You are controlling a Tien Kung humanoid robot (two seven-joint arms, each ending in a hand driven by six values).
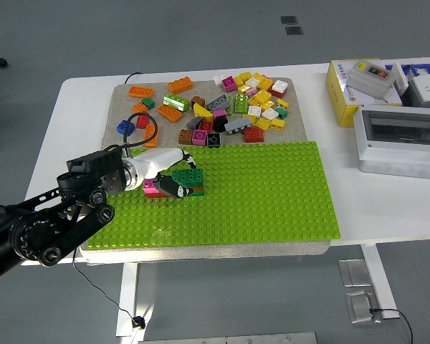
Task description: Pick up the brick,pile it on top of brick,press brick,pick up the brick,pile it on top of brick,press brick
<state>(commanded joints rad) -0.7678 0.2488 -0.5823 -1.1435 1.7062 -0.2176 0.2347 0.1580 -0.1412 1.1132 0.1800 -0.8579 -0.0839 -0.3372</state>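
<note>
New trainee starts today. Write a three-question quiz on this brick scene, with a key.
1. True or false: the left hand is at the green brick on the baseplate.
2. Where is the loose brick pile? A) on the mat beyond the baseplate B) on the grey box
3. Fill in: a ____ brick sits beside the green brick.

Key: 1 true; 2 A; 3 pink.
</note>
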